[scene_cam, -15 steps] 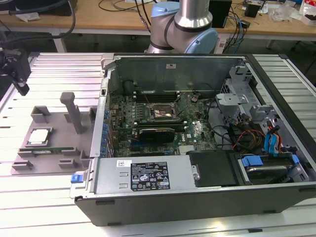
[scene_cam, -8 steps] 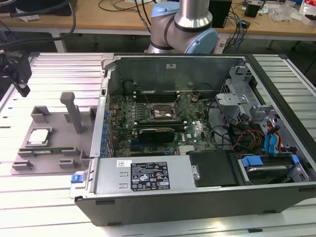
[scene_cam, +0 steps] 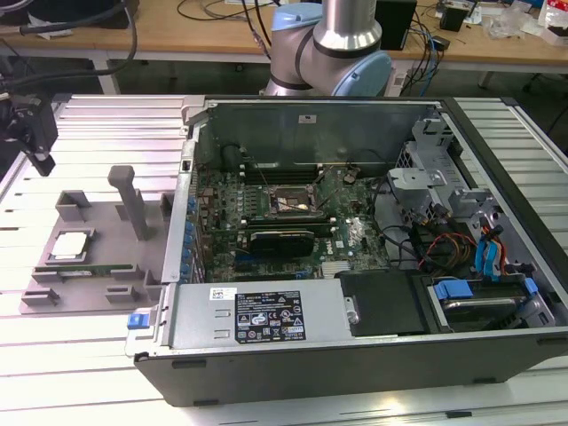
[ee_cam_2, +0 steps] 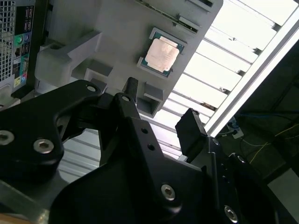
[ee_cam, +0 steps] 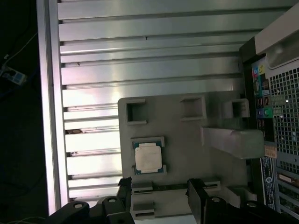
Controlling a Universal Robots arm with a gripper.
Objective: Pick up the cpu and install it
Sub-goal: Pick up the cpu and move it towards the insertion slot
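The cpu (scene_cam: 71,246) is a small square chip with a shiny metal top, lying flat in a pocket of the grey fixture plate (scene_cam: 106,222) at the exterior view's left. Both wrist views look down on the cpu (ee_cam_2: 162,53) (ee_cam: 149,157). My black gripper (scene_cam: 40,155) hangs above the slatted table, behind and above the fixture, well apart from the chip. The gripper (ee_cam_2: 161,109) (ee_cam: 160,189) is open, its two fingers spread with nothing between them. The black socket frame (scene_cam: 288,202) sits on the green motherboard inside the open computer case.
A tall grey post (scene_cam: 133,204) stands on the fixture beside the cpu. A long green memory stick (scene_cam: 84,270) lies in a slot along the fixture's near edge. The case wall (scene_cam: 182,222) rises just to the exterior view's right of the fixture. The arm's base (scene_cam: 328,53) stands behind the case.
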